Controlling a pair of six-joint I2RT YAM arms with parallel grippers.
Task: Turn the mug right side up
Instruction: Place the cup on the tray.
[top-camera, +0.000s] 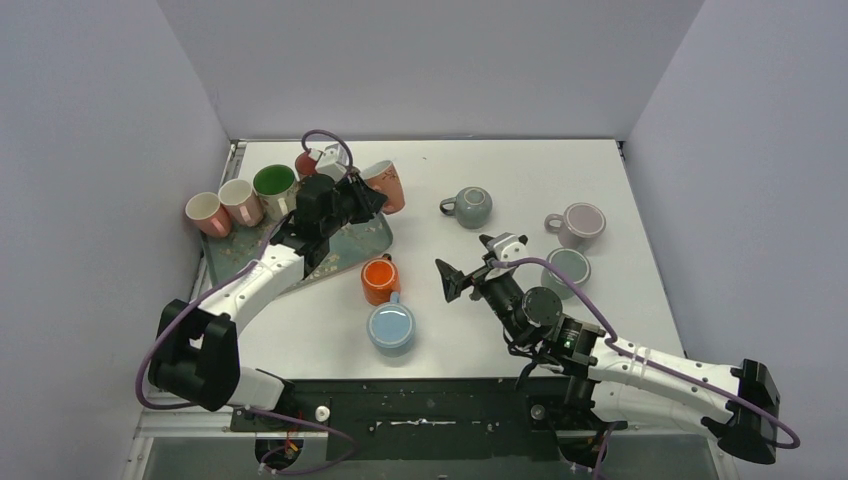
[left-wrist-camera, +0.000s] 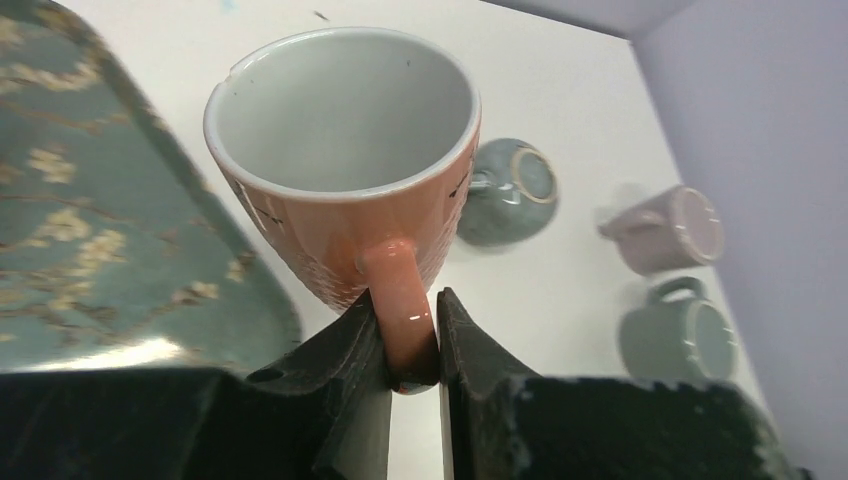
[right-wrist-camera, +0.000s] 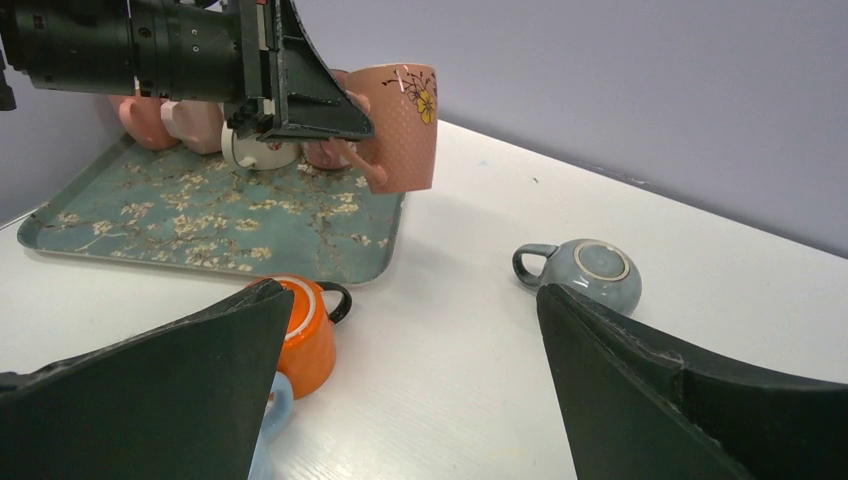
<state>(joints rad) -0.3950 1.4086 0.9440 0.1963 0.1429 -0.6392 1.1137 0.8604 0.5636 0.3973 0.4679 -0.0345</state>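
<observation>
Table (top-camera: 520, 170): one mug (left-wrist-camera: 320, 225) in left pincer (left-wrist-camera: 408, 335)

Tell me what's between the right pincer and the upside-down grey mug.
Nothing. Only bare white table separates the right pincer from the grey mug. The right wrist view shows it most clearly, and the top view agrees.

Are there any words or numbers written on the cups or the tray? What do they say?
No text: no words, labels or numbers can be read in any view.
Pink mug, held by the left gripper: only a flower picture and thin dark marks, too small to read as letters.
Tray: a blossom pattern, no writing.
Grey mug and orange mug: plain, no writing.
</observation>
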